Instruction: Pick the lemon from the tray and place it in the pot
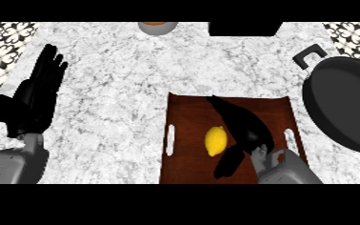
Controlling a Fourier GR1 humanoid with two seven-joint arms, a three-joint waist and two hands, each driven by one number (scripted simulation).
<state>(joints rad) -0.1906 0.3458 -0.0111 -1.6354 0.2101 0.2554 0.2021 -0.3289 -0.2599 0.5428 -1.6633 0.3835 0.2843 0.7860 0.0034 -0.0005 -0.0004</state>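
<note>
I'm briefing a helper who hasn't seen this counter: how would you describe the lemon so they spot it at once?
On the marbled white counter, find the dark brown tray at lower centre, left of the black pot. The lemon lies on the tray, just left of the robot's open right hand. It is the only yellow thing, a small oval.

one yellow oval lemon (pixel 216 141), one dark brown wooden tray (pixel 188 124) with white handle slots, one black round pot (pixel 336 106), one grey bowl (pixel 157 27), one black box (pixel 245 28), two black robot hands, left robot hand (pixel 38 93) and right robot hand (pixel 243 126).
</note>
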